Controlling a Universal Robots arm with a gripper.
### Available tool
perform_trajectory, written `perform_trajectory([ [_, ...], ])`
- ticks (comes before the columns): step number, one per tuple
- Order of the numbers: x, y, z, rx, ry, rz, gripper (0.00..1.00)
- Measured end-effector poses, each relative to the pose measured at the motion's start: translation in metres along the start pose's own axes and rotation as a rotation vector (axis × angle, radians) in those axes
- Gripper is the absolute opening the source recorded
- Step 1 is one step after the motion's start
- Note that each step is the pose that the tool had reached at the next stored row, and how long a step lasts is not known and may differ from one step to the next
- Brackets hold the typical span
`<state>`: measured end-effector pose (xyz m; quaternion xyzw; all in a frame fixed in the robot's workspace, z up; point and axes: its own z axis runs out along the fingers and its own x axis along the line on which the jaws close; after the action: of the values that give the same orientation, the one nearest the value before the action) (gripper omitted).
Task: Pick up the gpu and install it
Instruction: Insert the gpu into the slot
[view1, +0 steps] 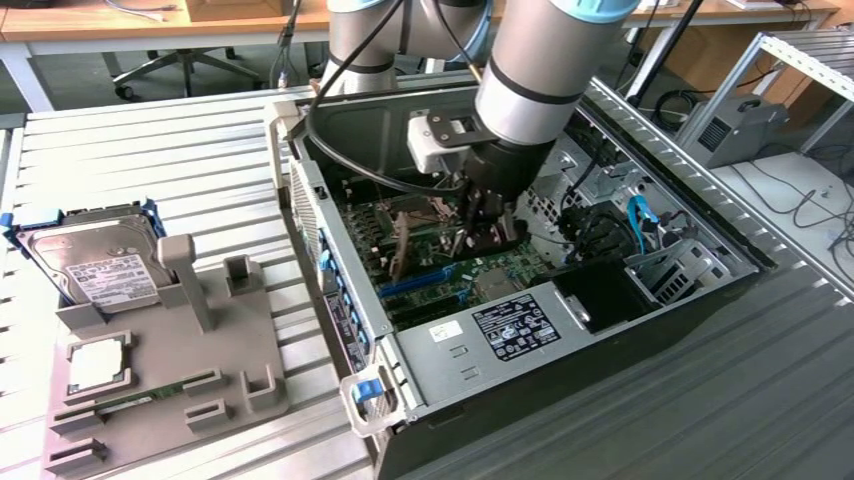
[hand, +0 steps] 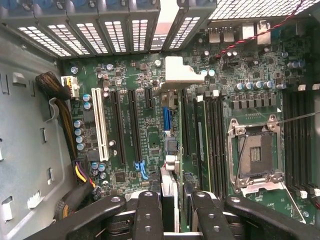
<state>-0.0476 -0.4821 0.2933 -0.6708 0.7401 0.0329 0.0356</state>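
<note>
The gripper is reaching down inside the open computer case, hanging just above the green motherboard, and its two black fingers are closing narrowly on the gpu, which is standing edge-on between them as a thin blade. In the wrist view the card is running from the fingers toward the rear wall of the case, with its pale metal bracket sitting near the slotted expansion covers; its lower edge is lying along the motherboard, just beside the blue expansion slot, though whether it is seated in a slot cannot be told. Across the motherboard from the card, the empty CPU socket is sitting beside the memory slots, and a white slot is lying on the card's other side. In the exterior view the case is lying on its side on a slatted metal table. Well apart from the case, toward the exterior view's left, a grey parts holder is resting on the same table, carrying a silver hard drive with a white label, a processor chip and a slim green memory stick. Beyond the case, wooden desks and an office chair base are standing in the room.
</note>
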Motion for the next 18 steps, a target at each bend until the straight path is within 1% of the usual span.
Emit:
perform_trajectory([
  [18, -0.0008, 0.0054, 0.0014, 0.0, 0.0, 0.0, 0.28],
])
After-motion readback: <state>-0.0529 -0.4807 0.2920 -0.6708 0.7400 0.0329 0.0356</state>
